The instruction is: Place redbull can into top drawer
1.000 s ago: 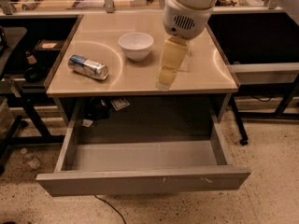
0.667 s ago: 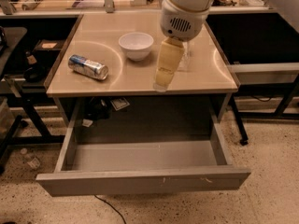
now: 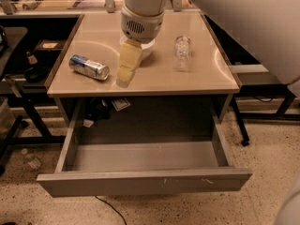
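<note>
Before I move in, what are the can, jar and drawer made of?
Redbull can: thin aluminium by the look, glossy printed skin, shiny end. Glass jar: clear glass, likely; the tabletop shows through. Top drawer: grey metal, matte, top edge scuffed. The claw hangs over the tabletop between can and jar.

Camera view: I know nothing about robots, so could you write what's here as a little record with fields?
redbull can: lying on its side, left part of the table
gripper: well above the table, just right of the can, not holding it
top drawer: pulled open below the tabletop; the can is not in it
white bowl: behind the gripper, mostly hidden
glass jar: upright, right part of the table
</note>
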### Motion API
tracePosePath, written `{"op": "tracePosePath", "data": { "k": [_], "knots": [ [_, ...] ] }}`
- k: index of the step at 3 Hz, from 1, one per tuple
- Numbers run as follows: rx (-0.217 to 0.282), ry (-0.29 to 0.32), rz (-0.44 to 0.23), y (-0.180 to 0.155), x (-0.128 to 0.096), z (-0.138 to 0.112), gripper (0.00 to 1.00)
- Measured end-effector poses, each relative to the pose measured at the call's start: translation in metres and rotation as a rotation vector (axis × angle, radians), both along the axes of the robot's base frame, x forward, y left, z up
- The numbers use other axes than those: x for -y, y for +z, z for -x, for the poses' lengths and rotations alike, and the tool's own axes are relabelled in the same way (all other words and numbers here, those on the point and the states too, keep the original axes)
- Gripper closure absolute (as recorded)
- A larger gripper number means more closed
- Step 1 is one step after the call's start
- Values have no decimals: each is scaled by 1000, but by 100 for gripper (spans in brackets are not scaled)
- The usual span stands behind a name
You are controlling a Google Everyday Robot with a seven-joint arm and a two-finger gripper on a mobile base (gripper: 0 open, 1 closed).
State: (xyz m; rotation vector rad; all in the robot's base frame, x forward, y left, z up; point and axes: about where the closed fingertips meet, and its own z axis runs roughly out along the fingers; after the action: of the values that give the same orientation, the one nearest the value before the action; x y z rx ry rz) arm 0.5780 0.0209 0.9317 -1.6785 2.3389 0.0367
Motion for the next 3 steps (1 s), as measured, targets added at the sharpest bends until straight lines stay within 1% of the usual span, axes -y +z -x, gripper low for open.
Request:
{"op": "tracePosePath", "data": {
  "k": [1, 2, 3],
  "knots": [
    [7, 3, -7, 1, -4, -3, 0],
    [12, 23, -50, -1, -21, -7, 0],
    [39, 53, -105, 2, -47, -21, 0]
  ]
}}
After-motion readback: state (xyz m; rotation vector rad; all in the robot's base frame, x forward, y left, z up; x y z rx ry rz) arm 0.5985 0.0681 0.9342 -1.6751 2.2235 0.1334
